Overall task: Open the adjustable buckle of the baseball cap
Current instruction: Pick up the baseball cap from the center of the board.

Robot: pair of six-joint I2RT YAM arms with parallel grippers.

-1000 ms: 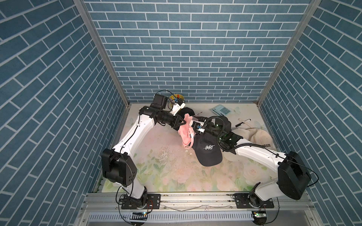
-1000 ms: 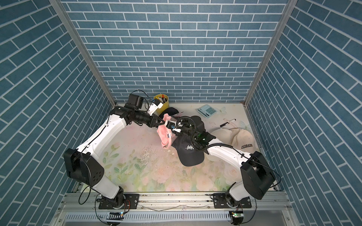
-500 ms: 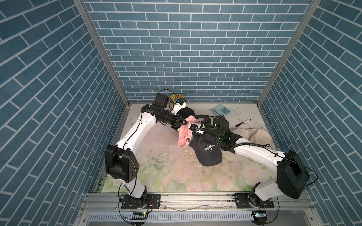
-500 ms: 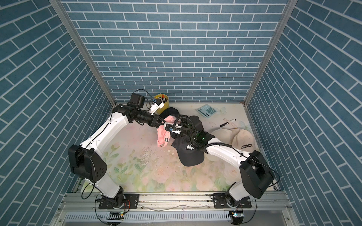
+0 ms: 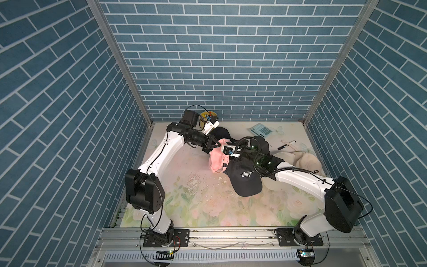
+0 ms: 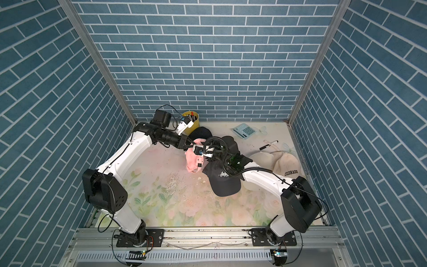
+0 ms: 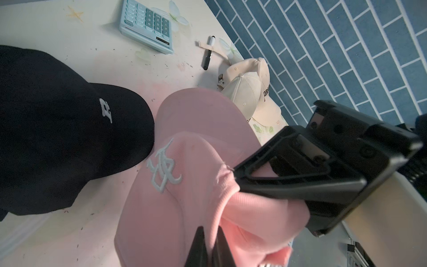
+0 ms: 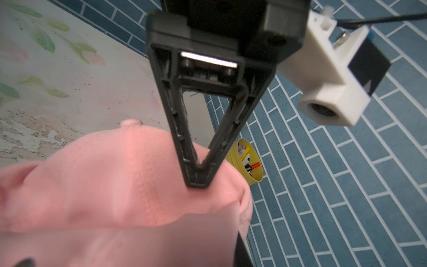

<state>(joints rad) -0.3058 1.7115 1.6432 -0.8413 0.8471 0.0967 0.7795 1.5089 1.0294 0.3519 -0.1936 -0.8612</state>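
— Change at right gripper (image 7: 235, 180)?
— Stood wide a second ago; since snapped shut, pinching pink cap (image 7: 175, 203) fabric close by left gripper (image 8: 198, 182).
— And left?
— Stayed clamped on same cap's rim. Kept cap slung between both claws, over table (image 5: 184, 203).
— Meaning for buckle?
— Gained a two-handed hold, so probably set to work it loose. Couldn't make out buckle itself; judged not yet opened.
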